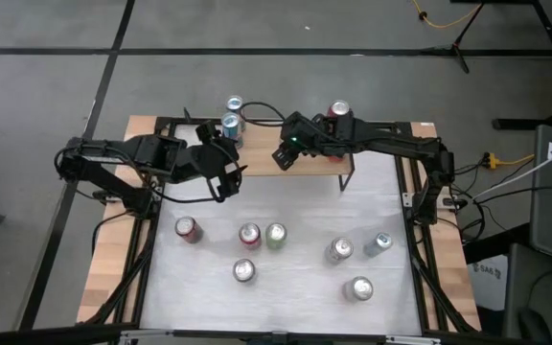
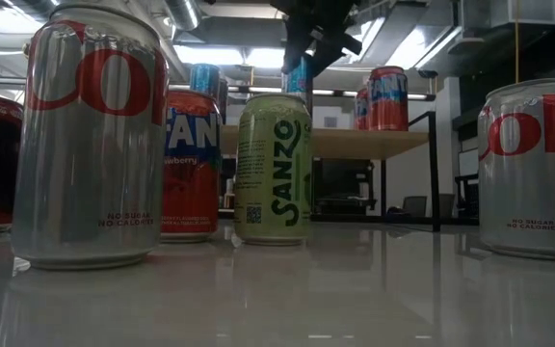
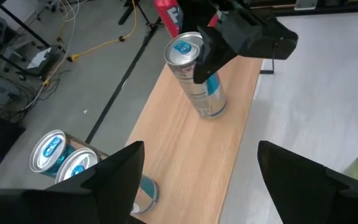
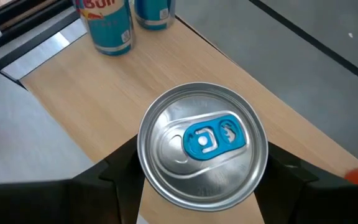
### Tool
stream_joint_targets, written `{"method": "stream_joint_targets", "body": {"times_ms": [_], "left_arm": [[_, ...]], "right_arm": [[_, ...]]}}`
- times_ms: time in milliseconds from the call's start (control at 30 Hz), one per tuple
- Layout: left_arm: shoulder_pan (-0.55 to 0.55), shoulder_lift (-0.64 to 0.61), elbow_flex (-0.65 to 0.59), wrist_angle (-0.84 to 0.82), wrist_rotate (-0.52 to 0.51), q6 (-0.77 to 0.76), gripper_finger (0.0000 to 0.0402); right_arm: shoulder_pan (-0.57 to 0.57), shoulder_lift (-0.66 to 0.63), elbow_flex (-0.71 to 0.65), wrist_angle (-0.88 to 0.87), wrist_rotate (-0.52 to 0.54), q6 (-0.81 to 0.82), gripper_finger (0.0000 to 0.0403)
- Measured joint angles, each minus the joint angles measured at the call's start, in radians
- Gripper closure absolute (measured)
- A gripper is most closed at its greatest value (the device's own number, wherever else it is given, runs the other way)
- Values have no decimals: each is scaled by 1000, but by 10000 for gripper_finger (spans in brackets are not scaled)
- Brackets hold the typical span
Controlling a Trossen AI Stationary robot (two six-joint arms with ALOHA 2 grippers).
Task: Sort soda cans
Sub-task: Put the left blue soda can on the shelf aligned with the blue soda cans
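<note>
My right gripper is shut on a light blue and silver soda can over the wooden shelf at the table's far side. Its silver top fills the right wrist view. My left gripper hovers open and empty to the shelf's left. Two more light blue cans stand upright at the shelf's left end, and two red cans stand at its right end. Several red, silver and green cans stand on the white table. My right gripper pinches the can's upper side wall, just under the rim, between its two fingers. The fingers come from above, pointing down. The can is upright under the gripper; whether its base rests on the shelf, I cannot tell.
The shelf stands on thin dark legs above the table's far part, with bare wood between the can groups. In the low view a silver can, a red can and a green can stand close by. One can stands near the right edge.
</note>
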Motion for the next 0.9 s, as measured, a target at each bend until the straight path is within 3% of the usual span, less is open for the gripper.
{"method": "stream_joint_targets", "body": {"times_ms": [900], "left_arm": [[0, 0, 0, 0, 0, -2, 97]], "right_arm": [[0, 1, -3, 14, -34, -2, 175]]}}
